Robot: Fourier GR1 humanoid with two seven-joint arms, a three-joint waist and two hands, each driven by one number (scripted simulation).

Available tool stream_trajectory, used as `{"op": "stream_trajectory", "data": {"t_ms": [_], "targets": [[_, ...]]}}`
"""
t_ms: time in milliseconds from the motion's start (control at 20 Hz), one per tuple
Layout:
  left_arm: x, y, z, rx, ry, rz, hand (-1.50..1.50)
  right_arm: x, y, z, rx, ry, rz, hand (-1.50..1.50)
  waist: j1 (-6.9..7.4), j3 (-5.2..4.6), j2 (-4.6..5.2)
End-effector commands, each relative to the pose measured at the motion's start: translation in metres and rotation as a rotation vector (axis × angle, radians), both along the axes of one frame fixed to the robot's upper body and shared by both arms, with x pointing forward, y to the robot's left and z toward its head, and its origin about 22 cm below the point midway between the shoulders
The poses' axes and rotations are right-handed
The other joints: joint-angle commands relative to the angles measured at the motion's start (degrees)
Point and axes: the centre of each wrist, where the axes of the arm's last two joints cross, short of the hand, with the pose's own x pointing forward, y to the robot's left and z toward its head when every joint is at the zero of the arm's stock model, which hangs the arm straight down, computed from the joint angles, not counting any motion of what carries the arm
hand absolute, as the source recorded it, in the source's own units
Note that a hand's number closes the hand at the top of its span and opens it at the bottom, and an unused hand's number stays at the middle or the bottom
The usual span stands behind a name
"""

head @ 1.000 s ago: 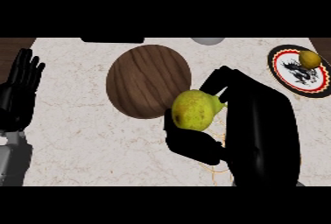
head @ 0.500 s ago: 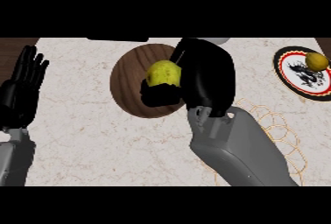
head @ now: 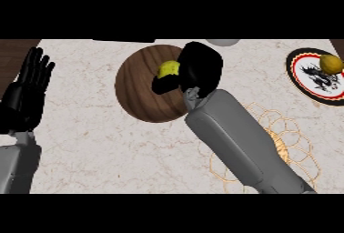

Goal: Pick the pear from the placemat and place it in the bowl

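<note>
The yellow-green pear [head: 169, 68] is over the brown wooden bowl [head: 139, 98] in the upper middle of the counter. My right hand [head: 198, 68] is curled round the pear from its right side, thumb under it, and hides most of it. The grey right forearm runs from the lower right up to the bowl. The pale lace-pattern placemat [head: 295, 145] lies at the lower right, partly under that forearm. My left hand [head: 27, 93] rests open, fingers up, at the left edge.
A black-rimmed patterned plate [head: 316, 77] with a yellow-brown fruit [head: 331, 63] stands at the upper right. A pale round object [head: 224, 42] peeks in at the top edge, beside a dark strip [head: 124, 40].
My right hand has carried the pear from beside the bowl up and left, then further over the bowl. The left hand has stayed at the left edge.
</note>
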Motion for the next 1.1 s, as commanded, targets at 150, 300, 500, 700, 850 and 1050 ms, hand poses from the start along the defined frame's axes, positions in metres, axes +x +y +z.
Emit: {"op": "stream_trajectory", "data": {"t_ms": [150,300,500,700,850,1050], "targets": [[0.006,-0.009,0.008,-0.003,-0.009,-0.02,0.0,0.015,-0.013,-0.054,0.226,0.055,-0.264,-1.5,0.86,0.12,0.22],[0.009,-0.013,0.01,0.004,-0.014,-0.027,0.0,0.024,-0.016,-0.046,0.347,-0.027,-0.259,-1.5,0.96,0.14,0.35],[0.006,-0.006,0.005,-0.001,-0.009,-0.021,0.0,0.021,-0.018,-0.062,0.444,-0.213,-0.239,-1.5,0.66,0.13,0.25],[0.006,0.006,0.004,0.0,-0.008,0.026,0.0,0.03,-0.014,-0.052,0.464,-0.423,-0.283,-1.5,-0.47,0.04,-0.08],[0.004,0.013,0.008,0.015,0.006,0.031,0.0,0.025,-0.022,-0.068,0.498,-0.493,-0.334,-1.5,-2.05,0.09,-0.61],[-0.001,0.028,0.009,0.006,0.01,0.084,0.0,0.024,-0.035,-0.061,0.53,-0.558,-0.426,-1.5,-4.02,0.05,-1.16]]}}
